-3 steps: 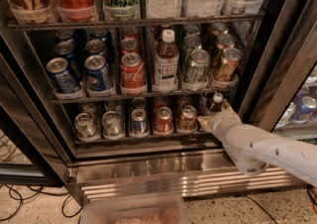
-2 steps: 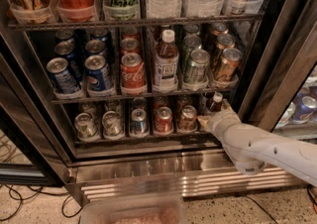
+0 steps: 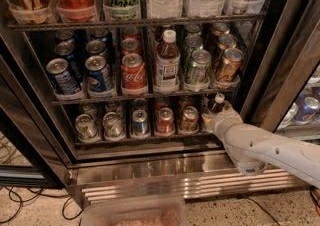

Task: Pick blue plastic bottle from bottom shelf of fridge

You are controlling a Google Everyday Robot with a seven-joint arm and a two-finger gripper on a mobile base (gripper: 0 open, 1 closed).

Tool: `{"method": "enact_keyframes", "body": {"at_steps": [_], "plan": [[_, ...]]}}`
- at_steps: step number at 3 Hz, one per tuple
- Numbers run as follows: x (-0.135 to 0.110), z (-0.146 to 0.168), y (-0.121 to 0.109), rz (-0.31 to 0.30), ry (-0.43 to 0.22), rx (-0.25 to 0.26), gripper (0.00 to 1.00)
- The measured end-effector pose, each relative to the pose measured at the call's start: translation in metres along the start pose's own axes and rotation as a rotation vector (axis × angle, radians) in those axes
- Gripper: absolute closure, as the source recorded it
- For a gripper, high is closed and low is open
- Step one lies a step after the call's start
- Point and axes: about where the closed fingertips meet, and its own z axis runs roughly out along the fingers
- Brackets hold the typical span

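Note:
The fridge (image 3: 280,70) stands open, black-framed, with a slatted steel base. The bottom shelf (image 3: 140,139) carries a row of short mini cans in clear lane trays. The blue plastic bottle (image 3: 217,104), small with a white cap and dark drink, stands upright at the right end of that shelf. My gripper (image 3: 214,119) on its white arm reaches in from the lower right and sits right at the bottle's lower body, covering it. Only the bottle's cap and shoulders show above the gripper.
A bigger white-capped brown bottle (image 3: 167,60) stands among full-size cans on the middle shelf. The door frame (image 3: 295,60) runs close on the arm's right. A clear tub (image 3: 132,215) sits on the floor in front. Cables (image 3: 15,200) lie at the lower left.

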Motion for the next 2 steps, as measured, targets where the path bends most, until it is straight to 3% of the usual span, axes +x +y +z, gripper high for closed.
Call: {"method": "enact_keyframes", "body": {"at_steps": [1, 2], "plan": [[0.0000, 0.0007, -0.0025, 0.028, -0.003, 0.008, 0.93], [0.0029, 0.0003, -0.0074, 0.101, -0.024, 0.012, 1.00]]}}
